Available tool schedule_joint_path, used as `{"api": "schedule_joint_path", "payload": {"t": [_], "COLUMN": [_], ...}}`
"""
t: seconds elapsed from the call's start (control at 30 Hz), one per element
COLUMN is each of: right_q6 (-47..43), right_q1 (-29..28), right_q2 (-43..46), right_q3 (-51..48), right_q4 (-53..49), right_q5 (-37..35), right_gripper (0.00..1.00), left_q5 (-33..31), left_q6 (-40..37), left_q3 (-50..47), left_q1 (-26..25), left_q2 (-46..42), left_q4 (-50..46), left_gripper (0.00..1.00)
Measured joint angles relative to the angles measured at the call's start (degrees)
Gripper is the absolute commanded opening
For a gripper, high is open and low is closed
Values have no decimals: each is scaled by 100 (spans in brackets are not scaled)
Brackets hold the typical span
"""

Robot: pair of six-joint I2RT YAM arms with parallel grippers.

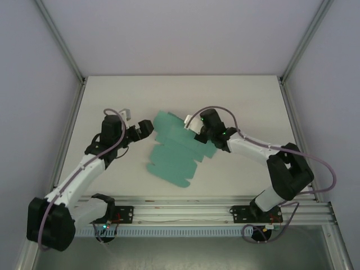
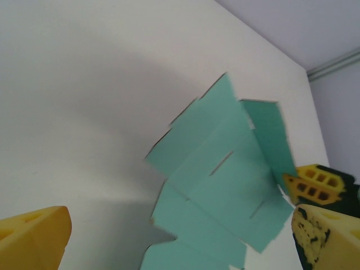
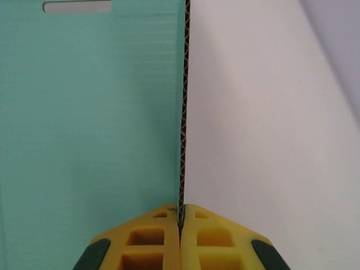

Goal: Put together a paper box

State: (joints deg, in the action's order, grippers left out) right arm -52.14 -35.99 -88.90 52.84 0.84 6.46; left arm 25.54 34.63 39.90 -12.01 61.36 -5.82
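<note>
1. Top external view: the paper box (image 1: pixel 175 151), a flat teal die-cut sheet with flaps, lies around the middle of the table (image 1: pixel 112 101). The left gripper (image 1: pixel 144 128) sits just beside the sheet's far-left corner; how wide it stands I cannot tell from here. The right gripper (image 1: pixel 197 135) is at the sheet's right edge.
2. Left wrist view: the left gripper (image 2: pixel 180 230) is spread wide, its yellow fingers (image 2: pixel 36 236) at the two lower corners with nothing held between them. The paper box (image 2: pixel 219 185) lies beyond them on the white table (image 2: pixel 84 112), and the right gripper (image 2: pixel 289 180) meets its right edge.
3. Right wrist view: the right gripper (image 3: pixel 181 216) is pinched tight on the corrugated edge of the paper box (image 3: pixel 90 124). A narrow slot (image 3: pixel 77 7) shows at the sheet's far end, and the table (image 3: pixel 253 124) lies to the right.
</note>
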Motion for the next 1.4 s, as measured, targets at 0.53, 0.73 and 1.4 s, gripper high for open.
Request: {"api": "schedule_joint_path", "payload": {"t": [0.53, 0.73, 1.4], "right_q6": [-772, -772, -743], "right_q1": [-238, -238, -232], "right_q2": [-219, -42, -28], "right_q3": [-142, -221, -184], "right_q4": [1163, 1161, 1113], "right_q5": [-501, -345, -280], "right_gripper": [0, 0, 0], "left_q5": [1943, 1864, 1182], "left_q6": [592, 579, -225], "left_q3": [1449, 1657, 1895], "left_q1": [0, -2, -444], "left_q2": [2481, 2914, 2898], "left_q4": [1180, 1191, 308], "left_gripper": [100, 92, 35]}}
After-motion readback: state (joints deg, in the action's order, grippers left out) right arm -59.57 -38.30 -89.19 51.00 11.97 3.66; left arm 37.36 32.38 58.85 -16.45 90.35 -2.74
